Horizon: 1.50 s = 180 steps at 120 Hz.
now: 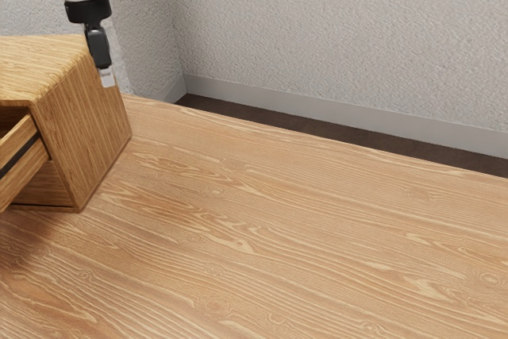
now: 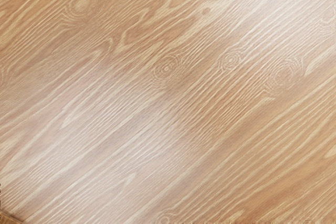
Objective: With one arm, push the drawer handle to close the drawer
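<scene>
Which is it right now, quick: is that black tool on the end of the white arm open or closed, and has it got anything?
Black tool with a pale tip: open or closed can't be told; I see nothing held.

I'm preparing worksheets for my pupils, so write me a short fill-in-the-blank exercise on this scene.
The striped wooden drawer is ____, not closed.
The boxy wooden cabinet stands at the exterior view's ____ edge.
The black two-finger gripper is raised ____ the flat, wood-grained table.

Missing words: open; left; above.
</scene>
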### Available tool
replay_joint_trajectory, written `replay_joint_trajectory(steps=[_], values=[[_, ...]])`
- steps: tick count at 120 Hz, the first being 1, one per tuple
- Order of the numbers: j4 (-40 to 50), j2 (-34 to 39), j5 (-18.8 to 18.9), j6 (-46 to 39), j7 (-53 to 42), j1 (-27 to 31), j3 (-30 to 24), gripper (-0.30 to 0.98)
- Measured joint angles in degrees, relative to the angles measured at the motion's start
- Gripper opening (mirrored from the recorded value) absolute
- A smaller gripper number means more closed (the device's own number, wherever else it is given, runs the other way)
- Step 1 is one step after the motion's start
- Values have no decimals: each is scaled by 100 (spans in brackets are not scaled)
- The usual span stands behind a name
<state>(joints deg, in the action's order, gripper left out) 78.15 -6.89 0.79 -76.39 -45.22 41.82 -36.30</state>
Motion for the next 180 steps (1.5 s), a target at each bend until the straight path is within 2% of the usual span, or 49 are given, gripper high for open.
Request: replay_joint_trajectory(steps=[17,26,32,36,41,48,56,73,81,91,102,108,113,130,136,154,166,180], values=[[-18,5,-4,28,-481,16,-6,68],[-664,441,-2,183,-647,111,15,68],[-643,1027,19,439,-617,-100,502,68],[-290,1593,28,605,-567,-291,1129,68],[77,2084,36,777,-504,-8,1811,68],[819,2410,49,938,-468,199,2411,68],[1853,2827,119,874,-480,269,2817,69],[3370,3390,230,286,-691,397,3163,69],[3622,3531,367,-65,-836,-34,3446,69],[3624,3657,495,-392,-976,-547,4319,69],[3518,3761,659,-582,-954,-707,5172,69],[3508,3772,615,-639,-922,-754,5516,69],[3515,3768,517,-678,-849,-765,5580,69],[3691,3598,632,-908,-416,-753,5330,68],[3697,3493,516,-1064,-288,-738,5318,65],[4192,3367,307,-1553,237,-281,5304,33],[4100,2924,457,-1973,577,-197,5326,17],[3911,2811,675,-2319,897,-182,5334,4]])
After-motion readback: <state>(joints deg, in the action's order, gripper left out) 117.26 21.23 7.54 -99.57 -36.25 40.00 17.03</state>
